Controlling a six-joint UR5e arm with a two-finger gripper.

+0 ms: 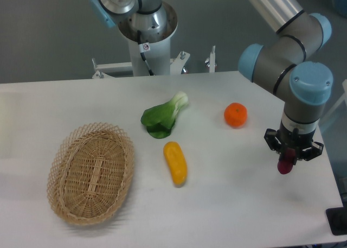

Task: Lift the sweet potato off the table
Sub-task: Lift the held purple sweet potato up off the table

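My gripper (289, 157) hangs over the right side of the white table (227, 204), pointing down. It is shut on the sweet potato (285, 164), a small reddish-purple tuber whose lower end sticks out below the fingers. The sweet potato is held well above the tabletop; a faint shadow lies beneath it. Its upper part is hidden between the fingers.
A round orange fruit (236, 114) lies to the upper left of the gripper. A yellow-orange oblong vegetable (175, 162) lies mid-table, with a green bok choy (163, 117) behind it. A woven basket (91, 172) sits at the left. The table's right edge is close to the gripper.
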